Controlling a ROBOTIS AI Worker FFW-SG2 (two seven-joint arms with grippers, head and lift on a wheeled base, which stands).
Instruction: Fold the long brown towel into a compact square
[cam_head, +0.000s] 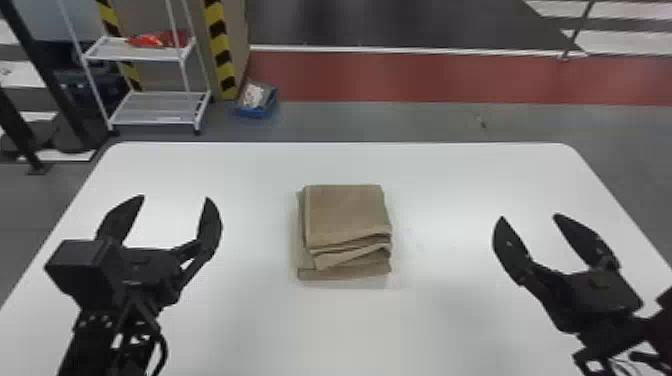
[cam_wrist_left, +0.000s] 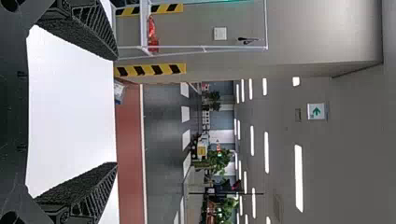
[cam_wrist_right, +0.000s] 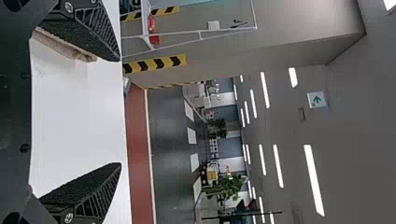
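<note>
Unevenly folded, the brown towel (cam_head: 345, 210) looks roughly square.

You've got a white table (cam_head: 450, 175) here, far corners rounded, and there's the brown towel (cam_head: 345, 210), folded in a stack on it! Layers jut unevenly toward you, their count hard to tell.

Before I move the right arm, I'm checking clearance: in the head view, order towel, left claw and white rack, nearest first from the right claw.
1. Brown towel, middle of the table.
2. Left claw, left of the towel.
3. White rack, beyond the table, left.
</note>
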